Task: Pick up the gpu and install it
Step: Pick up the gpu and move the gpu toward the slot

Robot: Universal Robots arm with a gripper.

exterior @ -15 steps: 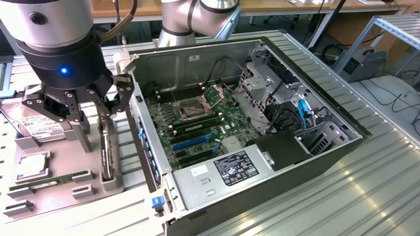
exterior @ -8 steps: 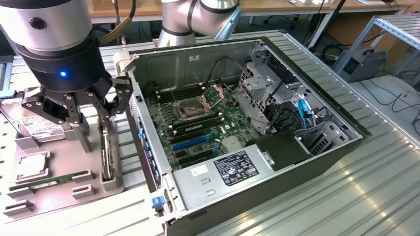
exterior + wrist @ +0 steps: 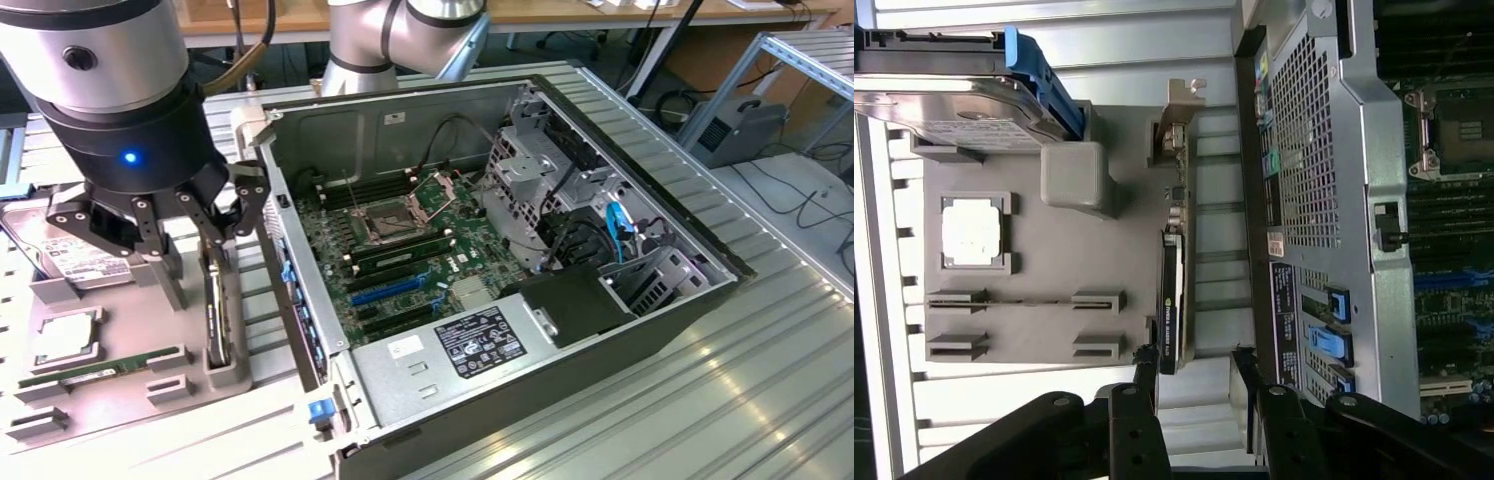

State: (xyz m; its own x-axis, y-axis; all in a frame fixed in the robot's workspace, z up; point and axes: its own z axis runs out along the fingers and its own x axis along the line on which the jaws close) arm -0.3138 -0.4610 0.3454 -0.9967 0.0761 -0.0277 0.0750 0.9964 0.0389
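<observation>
Gripper state: the gripper [image 3: 1194, 366] is standing part open; it is pinching nothing; bare gap is showing between the fingers and the card.

Location of the gpu: the gpu [image 3: 1171, 275] is standing on its long edge in a slot of the grey holder tray [image 3: 127, 395]; the tray is resting on the bench [image 3: 747, 380], at 9 o'clock of the computer case [image 3: 534, 370] in the exterior view; the card is occupying the tray edge nearest the case wall.

Governing relation: the gpu is lying beneath the gripper, drawn toward 6 o'clock from it in the exterior view; its long axis is running 12 to 6 o'clock there, parallel to the case wall; the silver bracket [image 3: 1179, 105] is sitting at the 12 o'clock end; the fingers are straddling the card's thin dimension, one on each face, judged suitable for a squeeze across the thickness.

Arm pose: the arm [image 3: 400, 40] is reaching over from behind the case; the wrist is pointing straight down, holding the gripper upright above the tray.

Neighbouring items: the hard drive [image 3: 60, 255] is lying at 9 o'clock of the gripper, well apart from the card.

Task status: the gpu is not yet lifted; installation is not yet begun.
</observation>
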